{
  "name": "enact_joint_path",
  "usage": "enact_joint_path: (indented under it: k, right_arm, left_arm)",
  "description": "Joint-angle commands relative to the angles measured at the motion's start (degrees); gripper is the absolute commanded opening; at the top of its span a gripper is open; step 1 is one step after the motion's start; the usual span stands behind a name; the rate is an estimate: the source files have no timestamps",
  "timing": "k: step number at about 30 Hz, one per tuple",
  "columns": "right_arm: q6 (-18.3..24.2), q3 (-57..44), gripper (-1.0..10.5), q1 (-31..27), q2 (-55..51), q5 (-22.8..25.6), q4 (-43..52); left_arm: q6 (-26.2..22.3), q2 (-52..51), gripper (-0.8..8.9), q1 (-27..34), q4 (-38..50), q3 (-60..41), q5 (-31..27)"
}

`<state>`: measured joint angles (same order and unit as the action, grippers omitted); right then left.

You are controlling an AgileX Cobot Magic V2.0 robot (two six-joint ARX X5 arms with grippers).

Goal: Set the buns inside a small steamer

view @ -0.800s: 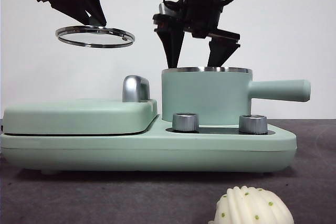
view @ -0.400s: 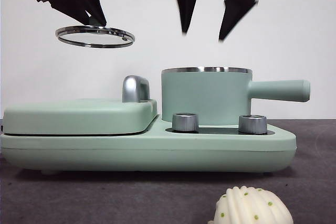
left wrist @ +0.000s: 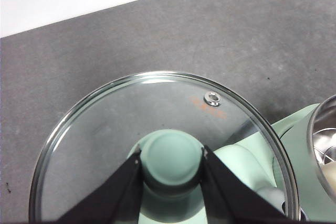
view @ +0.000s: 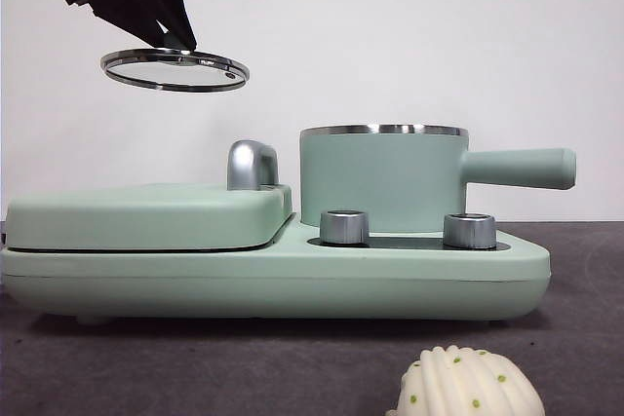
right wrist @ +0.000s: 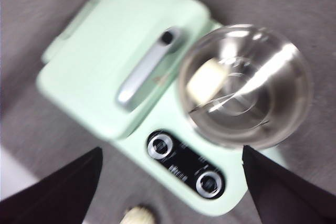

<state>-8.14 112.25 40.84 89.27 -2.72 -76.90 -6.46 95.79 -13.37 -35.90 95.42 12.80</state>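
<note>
Holding the glass lid [view: 175, 69] by its green knob [left wrist: 171, 157], the left gripper [left wrist: 171, 167] hangs clenched on it, high at far left, above the flat griddle cover [view: 146, 213]. Right gripper [right wrist: 170, 182] hangs high over the cooker, jaws spread wide, holding nothing. Smooth bun [right wrist: 206, 81] lies inside the small steamer [view: 382, 178]. Ribbed bun [view: 466, 383] sits on the table [view: 195, 367], near right, apart from the cooker.

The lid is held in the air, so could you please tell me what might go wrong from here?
1. The left gripper pinches only the lid's knob; the glass could slip and fall.
2. The ribbed bun sits at the table's near edge, where the open right gripper could nudge it away.
</note>
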Motion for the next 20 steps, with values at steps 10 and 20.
enact_joint_path:
  k: [10, 20]
  right_arm:
    - [-11.3, -28.1, 4.2, 13.5, -15.4, 3.4, 3.4]
    - [-21.0, -55.7, 4.2, 18.3, -17.0, 2.4, 21.8]
  left_arm:
    - [-0.6, -0.6, 0.15, -0.1, 1.2, 2.0, 0.3]
    - [-0.5, -0.6, 0.15, -0.2, 1.5, 2.0, 0.3]
